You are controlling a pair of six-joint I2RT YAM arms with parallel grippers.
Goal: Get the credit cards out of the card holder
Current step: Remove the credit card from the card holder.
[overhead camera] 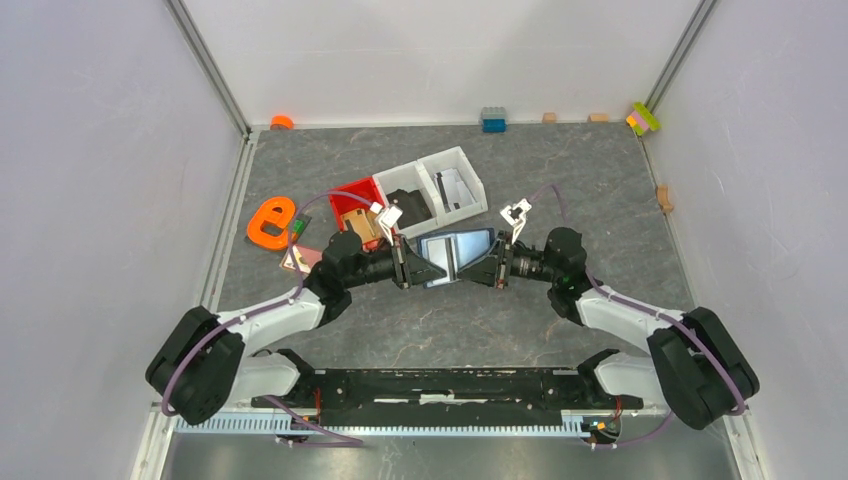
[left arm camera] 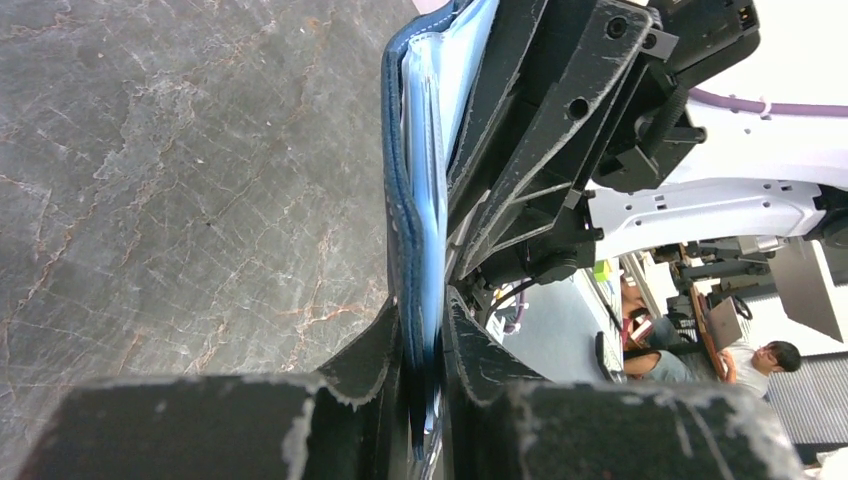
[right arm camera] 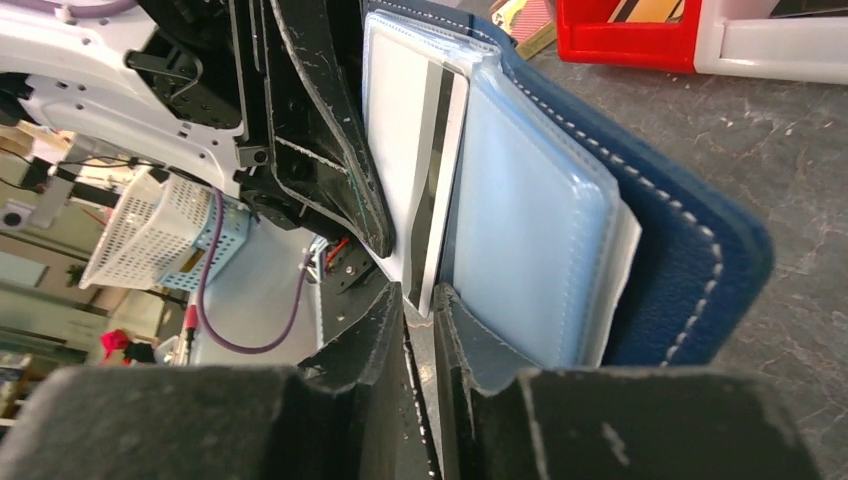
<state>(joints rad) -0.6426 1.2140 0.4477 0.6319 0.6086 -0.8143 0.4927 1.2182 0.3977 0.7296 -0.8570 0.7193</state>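
Right wrist view first: my right gripper point(right arm camera: 422, 318) has its jaws drawn nearly together on the lower edge of a pale credit card point(right arm camera: 405, 150) with a dark stripe. The card lies against the clear sleeve point(right arm camera: 530, 230). The pads don't have it yet; they are still closing. Around that, the navy card holder point(right arm camera: 690, 240) stands open. On the far side, my left gripper point(left arm camera: 425, 375) is clamped narrow on the holder's opposite edge. That leaves the holder held up between both arms above the table point(overhead camera: 600, 190), just on my side of the bins point(overhead camera: 468, 160). I judge there are two risks. The thin card could slip from a shallow pinch. Or the sleeve could drag along with it and tug the holder out of the left jaws.
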